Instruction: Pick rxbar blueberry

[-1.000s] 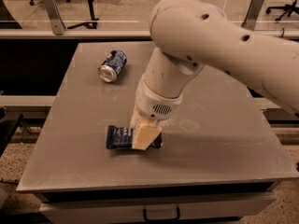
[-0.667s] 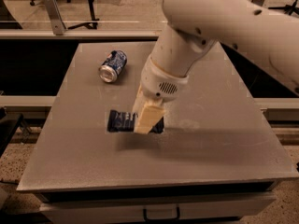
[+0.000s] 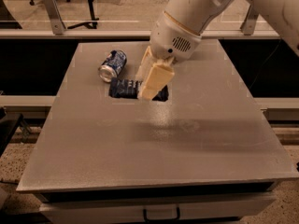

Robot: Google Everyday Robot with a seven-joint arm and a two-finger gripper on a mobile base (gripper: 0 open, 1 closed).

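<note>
Gripper [image 3: 147, 91] clamped on the rxbar blueberry [image 3: 122, 88], beside the soda can [image 3: 113, 65].
Its fingers [image 3: 156, 78] hide the bar's middle; arm [image 3: 196, 8] cropped above.

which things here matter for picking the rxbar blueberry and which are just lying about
Part of the job:
- rxbar blueberry, the dark blue wrapped bar
- hand, closed across the bar's middle

Just lying about:
- blue-and-white soda can, on its side on the grey table, behind the bar
</note>
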